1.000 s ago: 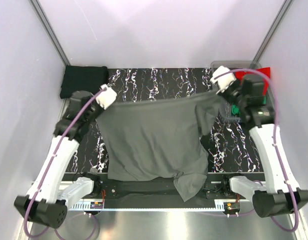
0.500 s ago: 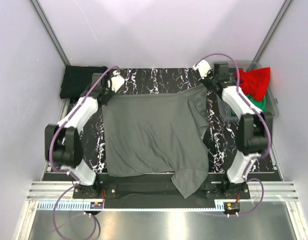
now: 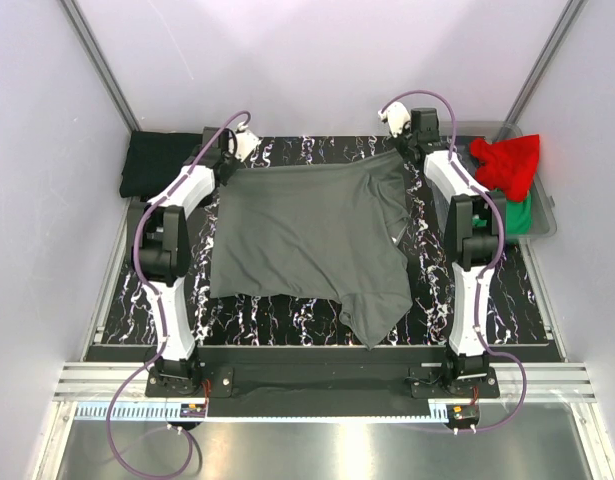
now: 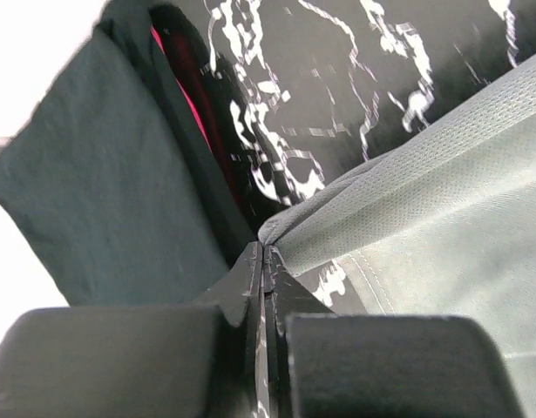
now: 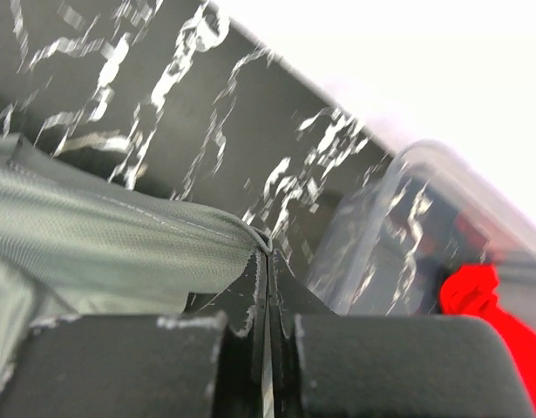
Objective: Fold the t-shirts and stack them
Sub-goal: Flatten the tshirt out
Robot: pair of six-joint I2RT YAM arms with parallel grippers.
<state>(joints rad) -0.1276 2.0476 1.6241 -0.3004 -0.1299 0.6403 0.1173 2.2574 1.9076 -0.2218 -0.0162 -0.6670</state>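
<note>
Grey t-shirt (image 3: 297, 230) flat, one sleeve folded — partly hidden

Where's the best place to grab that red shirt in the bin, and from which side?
Probably from above: the red shirt heaps over the bin rim, so pinch its raised folds; the walls block side approaches.

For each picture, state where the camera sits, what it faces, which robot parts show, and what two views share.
Top: overhead, looking down at the table; left arm, right arm show.
Left wrist: low, facing the black shirt; left gripper pinching the grey shirt.
Right wrist: low, facing the bin; right gripper pinching the same shirt.
Shared: every view shows the grey shirt.
</note>
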